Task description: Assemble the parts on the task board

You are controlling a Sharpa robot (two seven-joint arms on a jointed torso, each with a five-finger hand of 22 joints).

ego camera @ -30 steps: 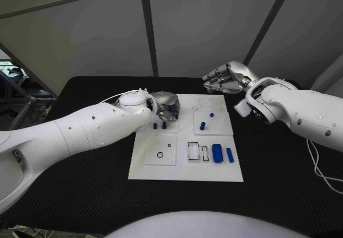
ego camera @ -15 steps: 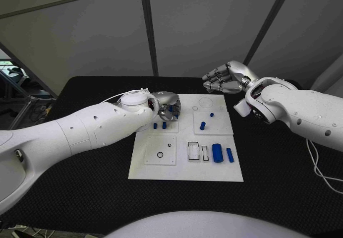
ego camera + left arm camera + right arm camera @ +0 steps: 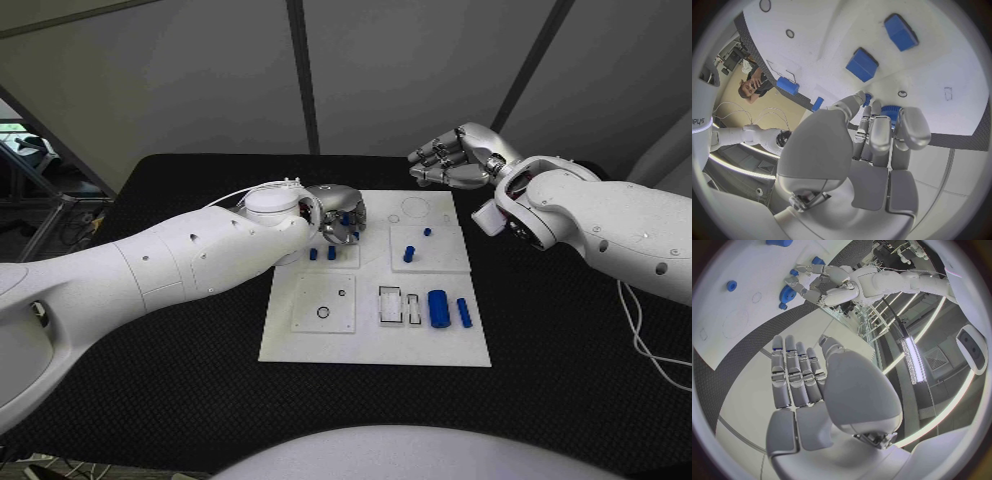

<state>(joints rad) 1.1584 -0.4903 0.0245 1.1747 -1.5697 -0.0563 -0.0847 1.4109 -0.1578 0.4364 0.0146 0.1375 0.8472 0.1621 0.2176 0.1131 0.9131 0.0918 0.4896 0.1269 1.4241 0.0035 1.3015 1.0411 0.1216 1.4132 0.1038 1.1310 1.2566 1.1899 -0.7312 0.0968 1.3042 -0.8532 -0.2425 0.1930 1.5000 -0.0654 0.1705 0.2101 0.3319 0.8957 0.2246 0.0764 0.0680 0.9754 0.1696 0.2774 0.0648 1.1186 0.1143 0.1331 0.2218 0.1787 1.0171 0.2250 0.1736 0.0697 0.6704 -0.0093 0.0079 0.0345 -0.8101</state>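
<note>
The white task board (image 3: 378, 345) lies in the middle of the black table. My left hand (image 3: 340, 214) is down on the board's far left corner, its fingertips (image 3: 868, 120) closed round a blue toothed gear (image 3: 891, 109), which also shows under that hand as the gear (image 3: 787, 292). My right hand (image 3: 453, 160) hovers above the board's far right edge, fingers (image 3: 795, 372) stretched out side by side and holding nothing. Two short blue pegs (image 3: 322, 254) stand just in front of the left hand.
A thick blue cylinder (image 3: 437, 308) and a thinner one (image 3: 463, 312) lie at the board's near right beside a rectangular slot (image 3: 391, 306). Two small blue pieces (image 3: 410, 253) sit on the right raised plate.
</note>
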